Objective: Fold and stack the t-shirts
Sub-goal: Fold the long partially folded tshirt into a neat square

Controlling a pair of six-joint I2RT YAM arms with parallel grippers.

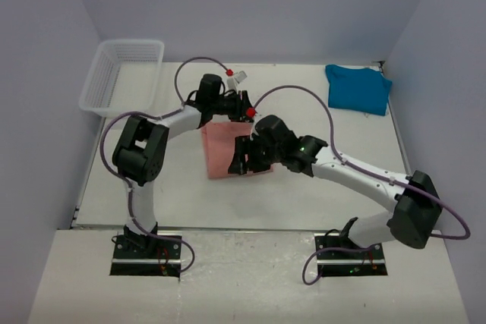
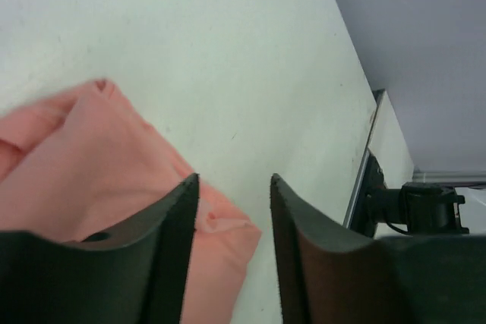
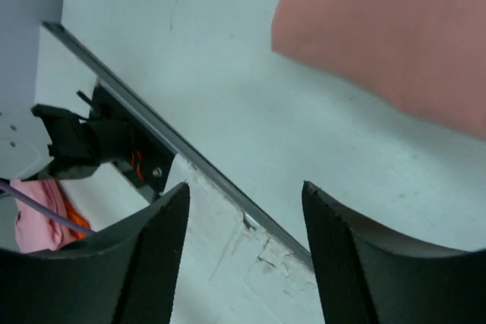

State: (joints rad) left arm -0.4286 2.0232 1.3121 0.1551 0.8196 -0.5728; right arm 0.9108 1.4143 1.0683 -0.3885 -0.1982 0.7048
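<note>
your left gripper (image 2: 234, 186) is released and empty, at a corner of the pink shirt (image 2: 83, 165); the right gripper (image 3: 244, 193) is released too. this shirt lies folded at the middle of the table (image 1: 304, 195), the teal shirt (image 1: 357, 89) at its far right corner. the cloth is soft and limp, i think: pinch a folded edge.

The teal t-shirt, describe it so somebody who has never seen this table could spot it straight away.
On the white table, look to the far right corner by the back wall. A folded teal-blue t-shirt lies there alone. Its colour sets it apart from the salmon-pink t-shirt mid-table, and the white mesh basket sits in the opposite far corner.
</note>
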